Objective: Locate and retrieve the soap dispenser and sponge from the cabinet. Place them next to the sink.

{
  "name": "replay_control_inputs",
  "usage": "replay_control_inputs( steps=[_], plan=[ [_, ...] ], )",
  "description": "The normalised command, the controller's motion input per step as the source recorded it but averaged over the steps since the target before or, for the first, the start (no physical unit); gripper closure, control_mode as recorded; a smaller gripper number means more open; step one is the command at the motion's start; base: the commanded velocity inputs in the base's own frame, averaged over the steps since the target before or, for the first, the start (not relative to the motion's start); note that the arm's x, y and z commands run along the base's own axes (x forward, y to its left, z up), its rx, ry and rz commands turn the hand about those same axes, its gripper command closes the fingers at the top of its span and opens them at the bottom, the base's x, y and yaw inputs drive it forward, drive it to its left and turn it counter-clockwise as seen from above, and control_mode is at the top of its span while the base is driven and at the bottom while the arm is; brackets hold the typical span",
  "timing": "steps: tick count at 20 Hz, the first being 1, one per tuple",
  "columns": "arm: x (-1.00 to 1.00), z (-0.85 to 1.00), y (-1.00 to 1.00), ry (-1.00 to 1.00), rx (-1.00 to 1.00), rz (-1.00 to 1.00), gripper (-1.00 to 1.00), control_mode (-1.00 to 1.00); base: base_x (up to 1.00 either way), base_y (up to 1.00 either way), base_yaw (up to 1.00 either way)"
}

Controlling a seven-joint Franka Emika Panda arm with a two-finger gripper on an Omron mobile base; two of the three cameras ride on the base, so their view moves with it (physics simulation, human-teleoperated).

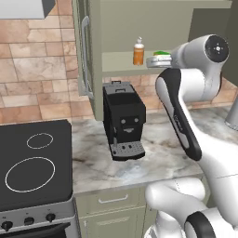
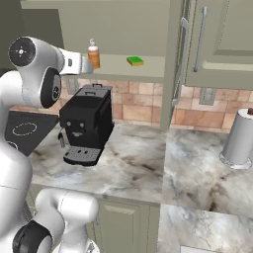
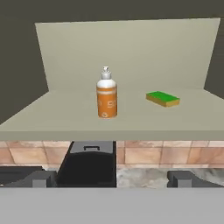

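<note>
The soap dispenser [image 3: 106, 95] bears pale marks (too blurred to read).

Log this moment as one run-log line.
stage: approach | hand: open, empty, facing open sage-green wall cabinet | small orange soap dispenser: upright on shelf | flat green sponge: on shelf, apart from it

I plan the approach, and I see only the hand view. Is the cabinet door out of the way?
Observer: Yes. In the right base view the cabinet door stands swung open, to the right of the sponge.
Operator: What is the black thing below the shelf?
Observer: A coffee machine, standing on the marble counter below the soap dispenser.
Operator: Is anything else on this counter?
Observer: A paper towel roll, far to the right.
</note>
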Motion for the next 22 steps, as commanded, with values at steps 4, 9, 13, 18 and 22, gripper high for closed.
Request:
replay_control_inputs(
  steps=[4,9,13,18,22],
  plan=[
    [0.25,0.0,0.0,-0.13,-0.08,0.0,-1.0,-1.0,0.0,0.0,0.0],
    [0.31,0.0,0.0,0.0,-0.01,0.0,-1.0,-1.0,0.0,0.0,0.0],
    [0.34,0.0,0.0,0.0,0.0,0.0,-1.0,-1.0,0.0,0.0,0.0],
    [0.31,0.0,0.01,0.0,0.0,0.0,-1.0,-1.0,0.0,0.0,0.0],
    [0.32,0.0,0.04,0.01,0.0,0.0,-1.0,-1.0,0.0,0.0,0.0]
  ],
)
